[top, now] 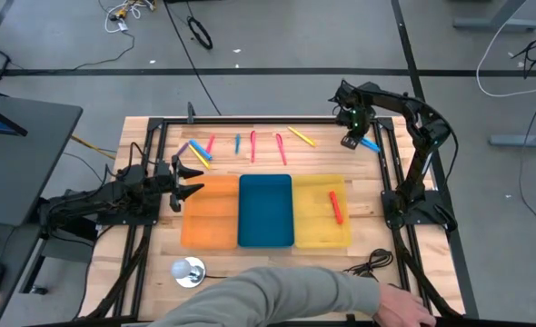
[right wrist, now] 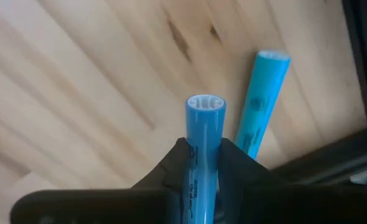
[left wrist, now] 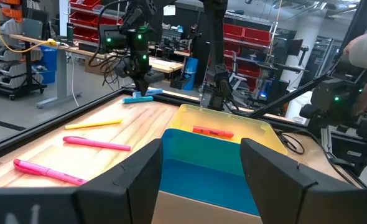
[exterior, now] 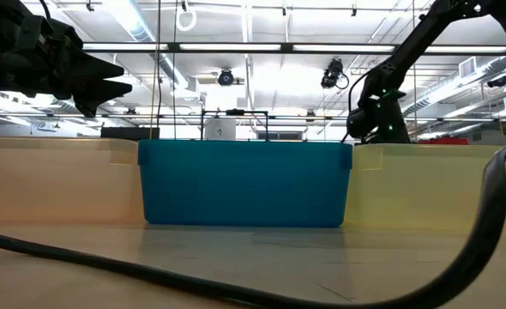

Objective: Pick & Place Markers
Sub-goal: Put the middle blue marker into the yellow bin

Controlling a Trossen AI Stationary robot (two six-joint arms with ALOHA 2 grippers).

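My right gripper (top: 351, 139) is at the table's far right corner, shut on a blue marker (right wrist: 204, 118). A lighter blue marker (right wrist: 261, 106) lies flat on the wood beside it. Pink markers (top: 253, 145), a blue one (top: 237, 143) and a yellow one (top: 301, 136) lie along the far side, and a small mixed cluster (top: 196, 153) lies far left. One red marker (top: 336, 207) lies in the yellow tray (top: 315, 238). My left gripper (top: 191, 182) hangs open over the left edge of the orange tray (top: 209, 227) and holds nothing. My right gripper pinches the blue marker's barrel (right wrist: 203, 163) between its two fingers (right wrist: 171, 163), coming from above and pointing down. The marker runs along the fingers, and its round end (right wrist: 204, 104) sticks out past the fingertips toward the wood. Whether that end touches the table I cannot tell.
Orange, blue (top: 265, 211) and yellow trays sit side by side at the table's middle. A person's grey sleeve (top: 286, 292) and hand (top: 406, 307) reach over the near edge. A round shiny object (top: 188, 271) and a black cable (top: 373, 262) lie near that edge. A black frame rail (top: 250, 119) borders the table.
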